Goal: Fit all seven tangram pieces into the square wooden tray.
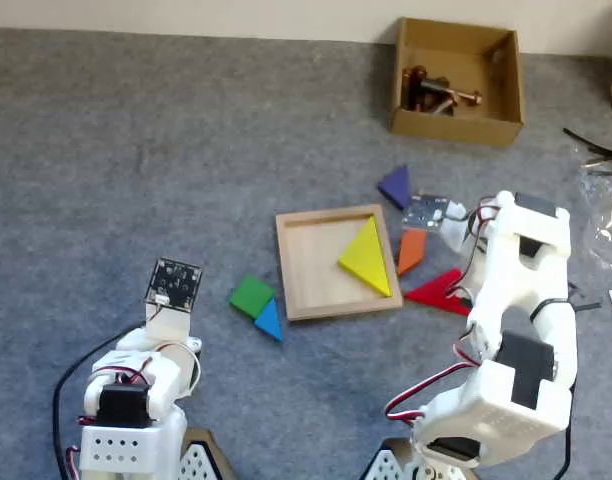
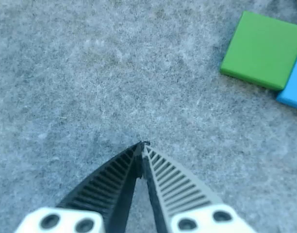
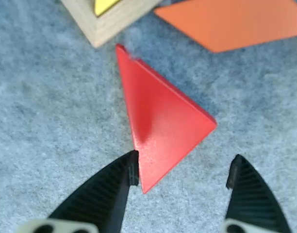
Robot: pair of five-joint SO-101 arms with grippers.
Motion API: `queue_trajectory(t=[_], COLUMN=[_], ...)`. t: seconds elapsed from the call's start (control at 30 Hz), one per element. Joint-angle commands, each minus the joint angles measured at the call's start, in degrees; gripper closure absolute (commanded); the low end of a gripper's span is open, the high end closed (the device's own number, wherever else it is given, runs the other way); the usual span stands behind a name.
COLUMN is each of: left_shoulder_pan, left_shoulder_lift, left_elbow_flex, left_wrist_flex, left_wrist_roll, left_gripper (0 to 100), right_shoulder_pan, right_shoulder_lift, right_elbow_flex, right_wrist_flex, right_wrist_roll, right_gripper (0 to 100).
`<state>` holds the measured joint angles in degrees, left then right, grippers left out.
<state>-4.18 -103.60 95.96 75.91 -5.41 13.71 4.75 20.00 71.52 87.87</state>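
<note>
The square wooden tray lies mid-table with a yellow triangle inside it. A green square and a blue triangle touch each other left of the tray. Right of the tray lie an orange parallelogram, a red triangle and a purple triangle. My right gripper is open, its fingers straddling the near corner of the red triangle, with the tray corner and orange piece beyond. My left gripper is shut over bare carpet, the green square far off.
A cardboard box holding metal parts stands at the back right. Cables and plastic lie along the right edge. Grey carpet covers the table, with open room on the left half.
</note>
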Motion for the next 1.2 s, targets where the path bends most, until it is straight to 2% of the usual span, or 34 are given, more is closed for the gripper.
queue_trajectory(t=[0.0,0.27,0.5,0.63,1.17], left_shoulder_pan=[1.4,1.4,1.4,1.4,1.4], left_shoulder_lift=[-0.3,-0.3,-0.3,-0.3,-0.3], left_elbow_flex=[1.2,1.2,1.2,1.2,1.2], left_wrist_flex=[0.2,0.2,0.2,0.2,0.2], left_wrist_roll=[0.4,0.4,0.4,0.4,0.4], left_gripper=[99,99,99,99,99], right_shoulder_pan=[0.4,-1.0,-5.3,-7.2,-6.1], right_shoulder_lift=[-0.9,-0.8,-1.2,-1.2,-1.1], right_elbow_flex=[-0.5,0.0,0.0,0.0,1.1], right_wrist_flex=[0.3,-0.1,0.0,0.0,-4.9], right_wrist_roll=[0.4,0.7,0.4,-0.6,-2.9], right_gripper=[71.7,71.7,71.6,68.3,67.0])
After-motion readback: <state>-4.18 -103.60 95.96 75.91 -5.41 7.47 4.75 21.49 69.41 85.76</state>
